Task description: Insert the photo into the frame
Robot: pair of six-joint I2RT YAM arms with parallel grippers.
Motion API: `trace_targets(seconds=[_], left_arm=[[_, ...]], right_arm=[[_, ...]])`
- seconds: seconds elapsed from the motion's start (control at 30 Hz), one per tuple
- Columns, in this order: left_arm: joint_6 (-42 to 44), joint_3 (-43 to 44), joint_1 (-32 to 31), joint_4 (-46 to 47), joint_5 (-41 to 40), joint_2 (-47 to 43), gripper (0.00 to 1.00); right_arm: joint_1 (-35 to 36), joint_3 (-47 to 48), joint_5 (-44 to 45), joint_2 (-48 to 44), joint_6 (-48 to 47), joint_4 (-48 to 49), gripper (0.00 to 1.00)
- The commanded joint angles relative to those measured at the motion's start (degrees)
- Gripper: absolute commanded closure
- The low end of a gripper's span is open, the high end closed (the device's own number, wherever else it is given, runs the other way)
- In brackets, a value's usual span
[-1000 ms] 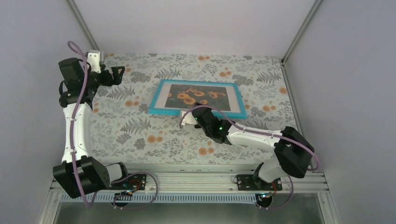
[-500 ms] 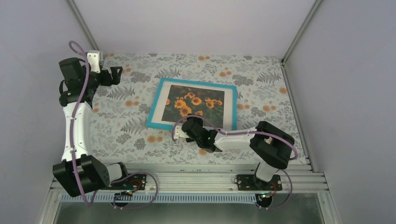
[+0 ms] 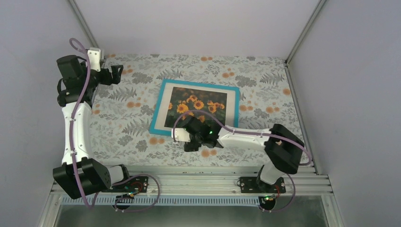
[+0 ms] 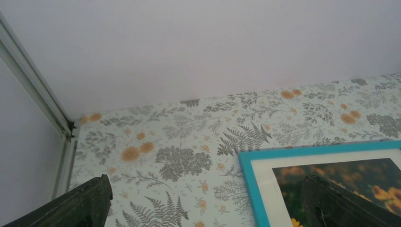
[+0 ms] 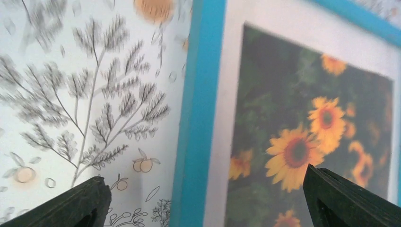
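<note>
- At the far left, a plain pale wall (image 3: 28,118) stands beside the table (image 3: 142,158), and a metal post (image 3: 84,23) runs up in the corner.
- The left arm (image 3: 75,127) reaches up tall along that wall. The left gripper (image 3: 119,74) hangs over the far left part of the table, well apart from the frame (image 3: 156,109). Its fingers (image 4: 90,203) are spread wide with nothing between them. Its own camera cuts them off, so only two dark tips show.
- A cloth (image 3: 127,132) covers the table. It is pale, with gray ferns and round orange spots. A metal rail (image 3: 198,179) runs along the near edge.
- The frame lies flat on the cloth in the middle of the table, blue side up.
- The photo (image 3: 198,105) of orange sunflowers sits inside the frame, with a white border (image 5: 227,118) on the sides that show.
- The right gripper (image 3: 190,138) is low over the near edge of the frame. Its fingers (image 5: 80,203) are spread wide too, and they pinch nothing. It hides part of that edge and the bottom of the photo. I cannot tell if it touches the frame.
- Its own camera gives a blurry picture, with cloth on the left and the frame on the right.
- The right arm (image 3: 246,137) lies low across the near right of the table.
- At the far right, another pale wall (image 3: 350,94) closes the room.
</note>
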Motion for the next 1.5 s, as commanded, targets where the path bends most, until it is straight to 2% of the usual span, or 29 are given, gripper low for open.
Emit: trace_targets(seconds=[0.0,0.13,0.23,0.33,0.4,0.5,0.7,0.97,1.27,1.47], left_arm=[[1.89,4.88,0.35,-0.53,0.53,-0.42,0.00],[3.43,11.43,0.39,-4.28,0.32,3.13,0.00],[7.81,16.75,0.39,-8.45,2.24,7.82,0.00],[12.22,23.31,0.39,-14.92,5.29,13.86,0.00],[13.29,23.49,0.31,-14.72,8.01,15.01,0.00],[14.61,19.98,-1.48,-10.95,9.16,14.51,0.00],[16.64,19.15,-9.59,-9.54,6.00,20.33,0.00],[14.48,21.51,-18.99,-6.13,5.77,32.27,0.00],[8.60,33.23,-24.50,-8.56,10.43,51.20,0.00],[7.47,43.51,-26.95,-10.75,8.42,62.64,0.00]], right_arm=[[-3.32,6.71,-9.48,-7.00,4.96,-7.27,0.00],[-11.42,12.70,-13.10,-12.04,6.64,-9.31,0.00],[-19.28,16.24,-17.57,-14.82,10.16,-10.04,0.00],[-25.13,15.68,-19.53,-18.48,11.13,-8.84,0.00],[-28.86,14.60,-23.23,-20.95,9.39,-10.08,0.00],[-31.61,15.58,-32.25,-22.23,5.72,-18.02,0.00],[-32.09,15.80,-44.78,-22.86,-0.43,-34.12,0.00],[-29.21,10.21,-54.41,-20.72,-5.70,-44.27,0.00],[-23.77,4.94,-56.19,-14.20,-6.66,-43.28,0.00],[-20.11,2.97,-53.23,-8.12,-6.35,-40.61,0.00]])
